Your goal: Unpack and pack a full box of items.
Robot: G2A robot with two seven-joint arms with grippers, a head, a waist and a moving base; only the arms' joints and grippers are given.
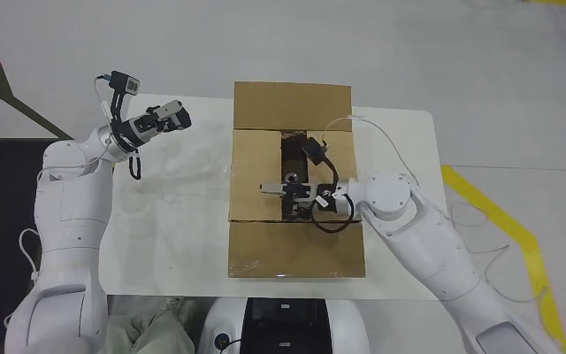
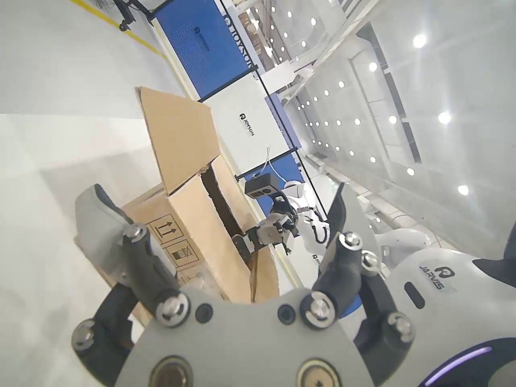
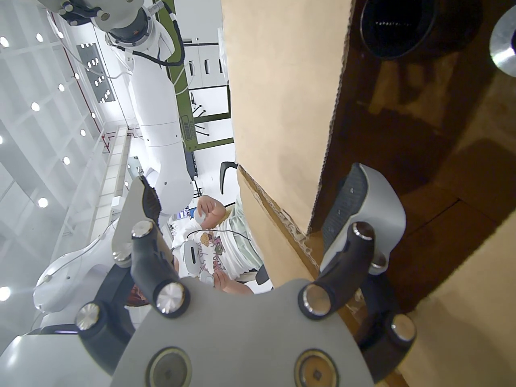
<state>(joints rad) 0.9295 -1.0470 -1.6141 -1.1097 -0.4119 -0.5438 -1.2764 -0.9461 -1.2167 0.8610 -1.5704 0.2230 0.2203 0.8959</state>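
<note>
Your right gripper [image 3: 248,175] is hanging over the middle of the brown cardboard box [image 1: 265,168], directly above the dark gap between its side flaps. Its fingers [image 3: 363,199] are standing spread wide, and they are gripping nothing. Seen from that wrist, the rough cut edge of one side flap [image 3: 282,82] is running up between the two fingers, just beside the one nearer the opening. Whether it is touching that finger, you cannot tell.

Beyond those fingertips, down inside the box, a black cylindrical tube [image 3: 397,13] is lying with its open mouth turned toward the gripper. Near the tube, a shiny round metal piece [image 3: 504,44] is peeking in at the edge of view, too cut off to name.

Your left gripper [image 2: 217,193] is hovering above the white table [image 1: 177,230], well apart from the box and off to its side. Its fingers are likewise standing wide apart and are carrying nothing. Ahead of those fingertips the box is sitting with one flap tilting upward. Farther on, the right gripper is showing over the opening.

The box itself is resting on the table beneath your right gripper. Its two side flaps are lying folded inward around the narrow dark opening, and the right gripper's fingers are pointing across that opening toward the side where your left gripper is waiting.
</note>
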